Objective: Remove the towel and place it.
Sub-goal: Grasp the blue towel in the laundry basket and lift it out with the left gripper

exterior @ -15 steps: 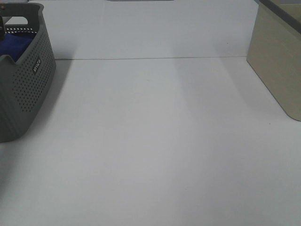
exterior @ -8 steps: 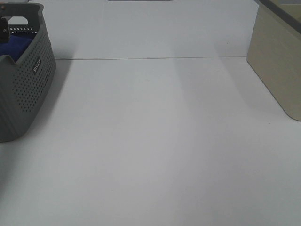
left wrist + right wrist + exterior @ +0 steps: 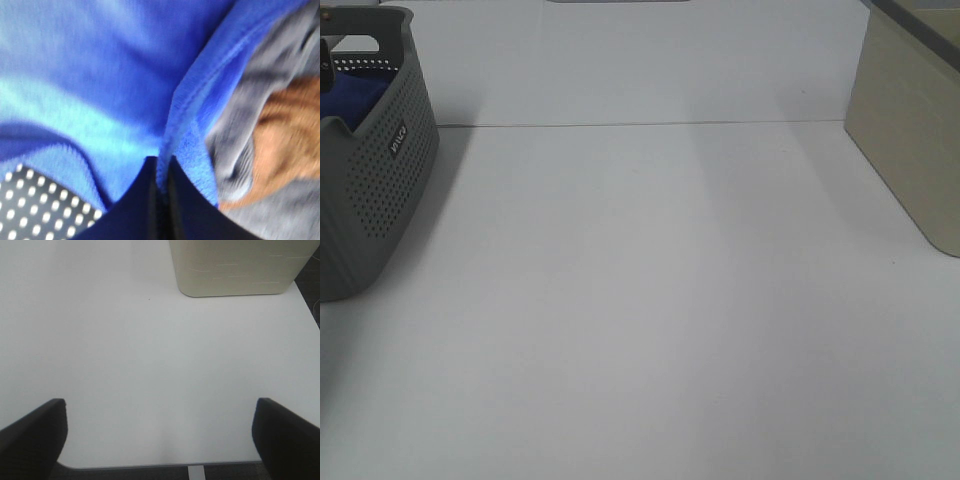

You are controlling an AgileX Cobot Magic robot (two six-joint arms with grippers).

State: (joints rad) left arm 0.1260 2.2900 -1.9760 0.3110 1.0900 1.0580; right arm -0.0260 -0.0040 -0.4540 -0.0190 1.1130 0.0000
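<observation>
Towel: the royal-blue towel [image 3: 100, 75] lies bunched inside the basket [image 3: 380, 190] at the far left edge of the counter [image 3: 650, 300]; only a blue patch shows above the rim from the high camera.
Lie and long axis: crumpled into folds, so the long axis cannot be read. One stitched hem [image 3: 210, 70] runs out from between the claw's tips and away from the wrist camera on a slant.
Left claw: the left claw [image 3: 161, 170] is clenched on that hem, dark tips pressed together with the blue edge pinched between them.
Right claw: the right claw [image 3: 160, 437] is released, fingers spread wide above bare counter, well apart from the basket.
Fabric: soft, fuzzy pile with a raised, thicker border.
Neighbours in the basket: a grey cloth [image 3: 260, 80] and an orange-brown cloth [image 3: 290, 135], both ribbed and rumpled, lie against the towel's hem side.
Basket: dark grey plastic, rounded corners, walls pierced with rows of small round holes, a handle slot at the top.
Counter: smooth matte white.
Beige box: a beige box [image 3: 910, 130] with rounded corners stands at the counter's right edge.
</observation>
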